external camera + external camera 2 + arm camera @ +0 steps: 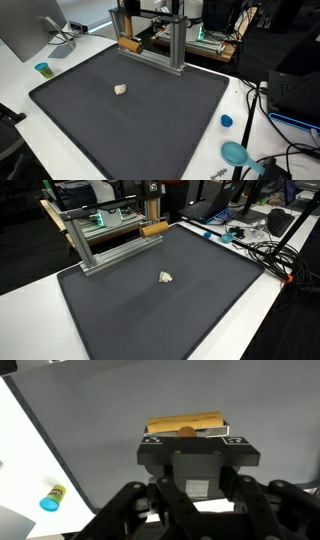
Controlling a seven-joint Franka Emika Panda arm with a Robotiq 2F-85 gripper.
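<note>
Gripper (197,485), partly closed, holds the wooden handle (185,428) near the metal frame (176,45) at the mat (130,125) edge.

pale lump (166,277): centre of mat (120,315) | wooden bar (153,229): held in gripper | cables (262,250): right

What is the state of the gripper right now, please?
Gripper: partly closed, holding the wooden block.
</note>
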